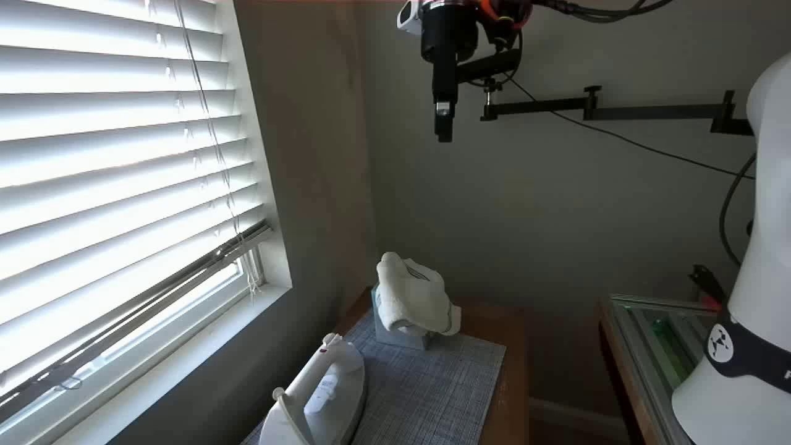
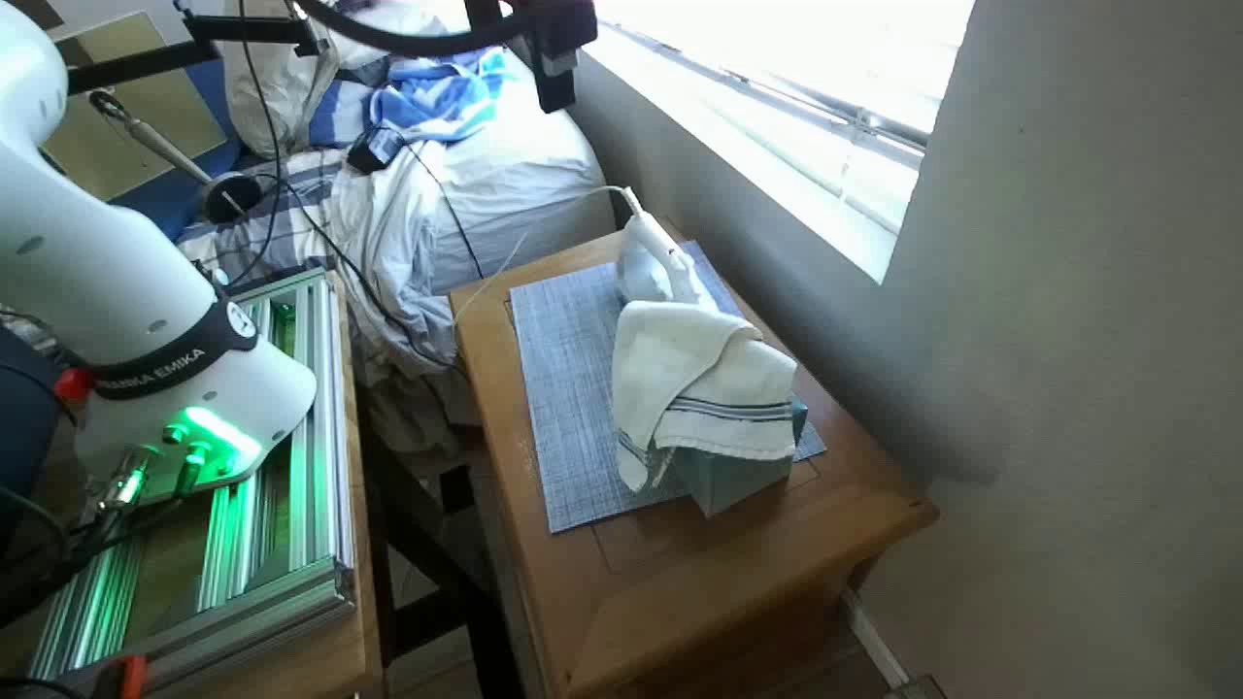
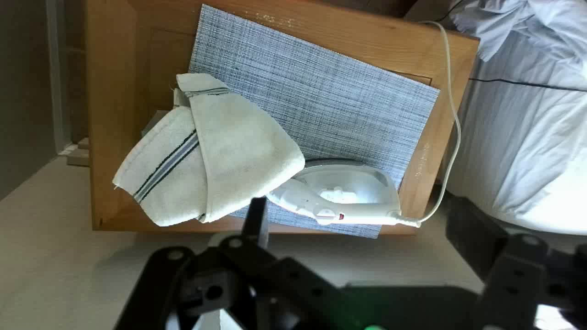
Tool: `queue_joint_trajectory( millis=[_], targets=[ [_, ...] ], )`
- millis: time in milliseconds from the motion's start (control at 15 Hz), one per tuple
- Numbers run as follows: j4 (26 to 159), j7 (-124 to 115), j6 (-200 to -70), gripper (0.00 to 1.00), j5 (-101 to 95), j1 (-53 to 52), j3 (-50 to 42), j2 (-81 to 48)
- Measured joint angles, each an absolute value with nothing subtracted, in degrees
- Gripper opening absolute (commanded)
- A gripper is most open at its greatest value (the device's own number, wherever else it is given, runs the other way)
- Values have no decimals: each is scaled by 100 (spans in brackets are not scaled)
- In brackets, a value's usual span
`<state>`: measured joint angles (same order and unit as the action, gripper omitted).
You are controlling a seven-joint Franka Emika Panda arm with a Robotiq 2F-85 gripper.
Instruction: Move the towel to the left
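Observation:
A white towel with dark stripes lies folded and draped over a light blue-grey box on the small wooden table. It also shows in an exterior view and in the wrist view. My gripper hangs high above the table, well apart from the towel; its fingertip also shows at the top of an exterior view. In the wrist view the gripper's two fingers are spread wide with nothing between them. Most of the box is hidden under the towel.
A white iron stands on the grey woven mat beside the towel, its cord running off the wooden table. A wall and a window with blinds border the table. A bed stands behind the iron's end.

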<state>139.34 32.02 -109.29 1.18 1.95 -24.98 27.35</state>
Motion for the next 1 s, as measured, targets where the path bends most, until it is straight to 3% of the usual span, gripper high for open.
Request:
queue_joint_trajectory(
  millis=[667,1000],
  targets=[
    [13933,3202,-10929,100,118,219,-2471,2734],
    [13971,1935,-12034,100,292,489,-2070,2361]
  ],
)
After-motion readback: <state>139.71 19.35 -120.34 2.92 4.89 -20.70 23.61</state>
